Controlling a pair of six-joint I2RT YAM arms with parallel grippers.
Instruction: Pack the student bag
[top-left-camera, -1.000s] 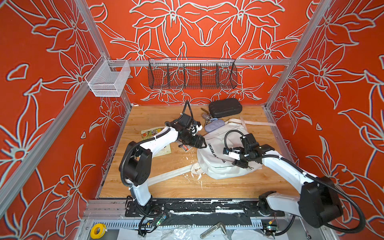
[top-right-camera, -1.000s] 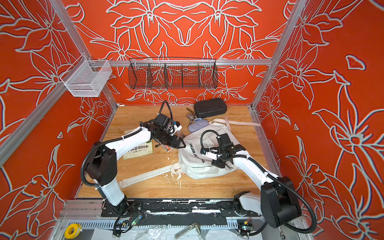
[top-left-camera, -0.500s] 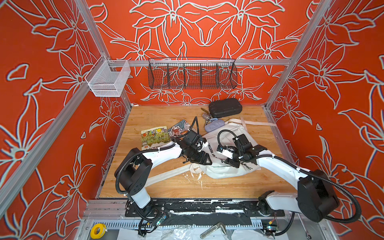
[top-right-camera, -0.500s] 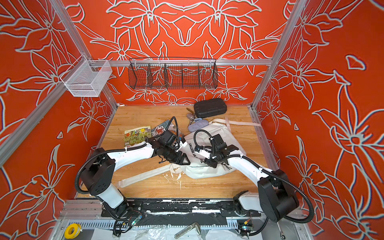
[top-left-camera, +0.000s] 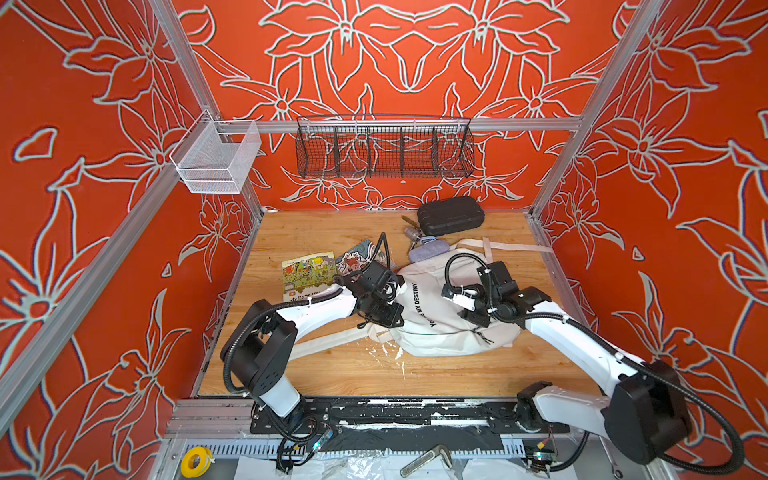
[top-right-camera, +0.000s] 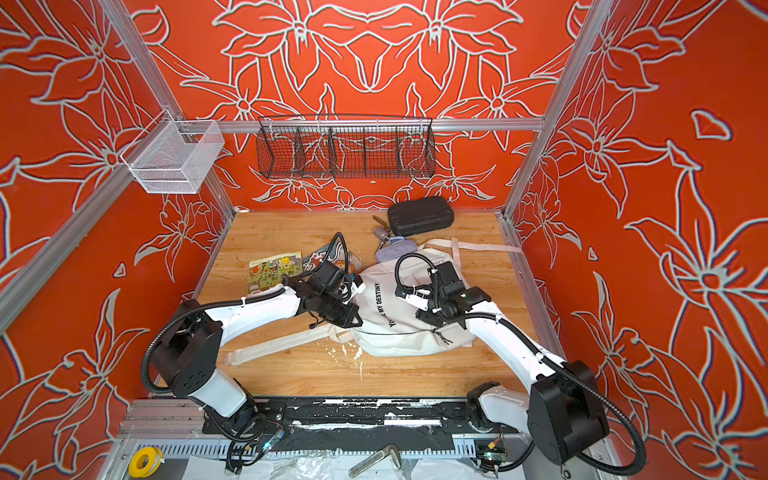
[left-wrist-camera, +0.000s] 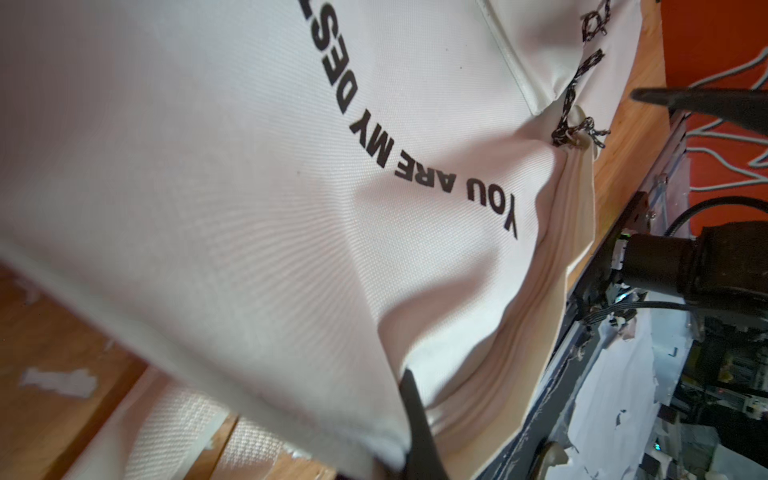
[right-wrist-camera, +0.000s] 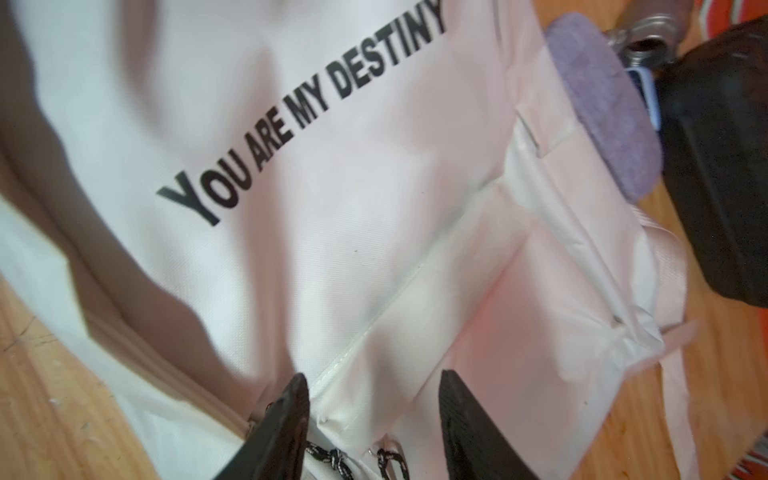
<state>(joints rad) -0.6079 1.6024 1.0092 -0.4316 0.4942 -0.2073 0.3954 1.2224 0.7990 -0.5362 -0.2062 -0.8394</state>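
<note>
The student bag (top-left-camera: 440, 328) (top-right-camera: 399, 332) lies flat on the wooden floor, white with black "YOU ARE MY DESTINY" print. My left gripper (top-left-camera: 388, 322) (top-right-camera: 347, 318) sits at the bag's left edge, shut on a fold of its fabric. In the left wrist view the cloth (left-wrist-camera: 249, 166) drapes over the jaws and only one dark finger (left-wrist-camera: 415, 424) shows. My right gripper (top-left-camera: 473, 319) (right-wrist-camera: 370, 415) hovers open low over the bag's front pocket (right-wrist-camera: 519, 332). The black zipper cords (right-wrist-camera: 332, 461) lie between its fingers.
A black hard case (top-left-camera: 451, 215), a lavender pouch (top-left-camera: 428, 251) and keys (top-left-camera: 411, 235) lie behind the bag. A picture book (top-left-camera: 309, 272) and a patterned booklet (top-left-camera: 357, 257) lie left of it. Long white straps (top-left-camera: 332, 340) trail front-left. A wire basket (top-left-camera: 384, 151) hangs on the back wall.
My left gripper came forward from the booklets to the bag's left edge and shut on the fabric. My right gripper rose slightly over the bag.
</note>
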